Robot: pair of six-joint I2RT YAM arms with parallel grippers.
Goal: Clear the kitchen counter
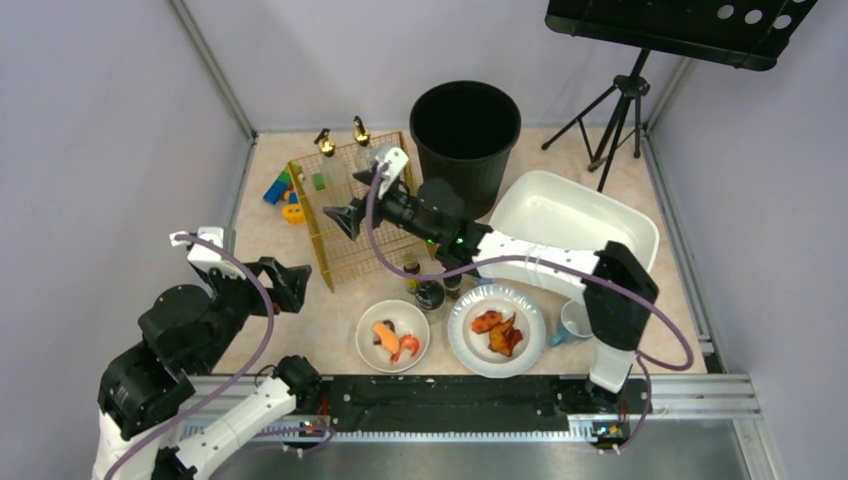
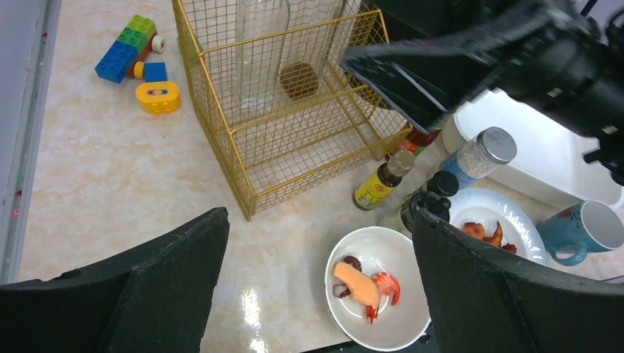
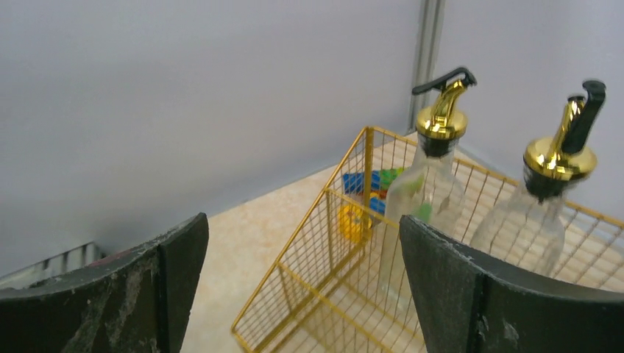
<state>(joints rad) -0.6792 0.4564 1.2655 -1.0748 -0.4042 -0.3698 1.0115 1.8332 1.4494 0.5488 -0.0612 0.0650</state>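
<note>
Top view: the right gripper (image 1: 340, 218), jaws wide and empty, hangs over the gold wire basket (image 1: 350, 255) on the kitchen counter (image 1: 265, 250). The left gripper (image 1: 298, 287), also spread and empty, hovers to the basket's near left.

Left wrist: an upright sauce bottle (image 2: 379, 184) stands ahead and right of its fingers, just beside the basket. This arm probably has the clearer reach.

Right wrist: two pourer bottles (image 3: 434, 169) stand in the basket, ahead and right of the gripper.

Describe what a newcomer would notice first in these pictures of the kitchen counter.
The right claw, open, hovers over a gold wire basket at the far left of the counter; two gold-topped glass bottles stand inside. Beside the basket at the back stands a big black bin. A bowl and a plate of food lie by the near edge.
</note>
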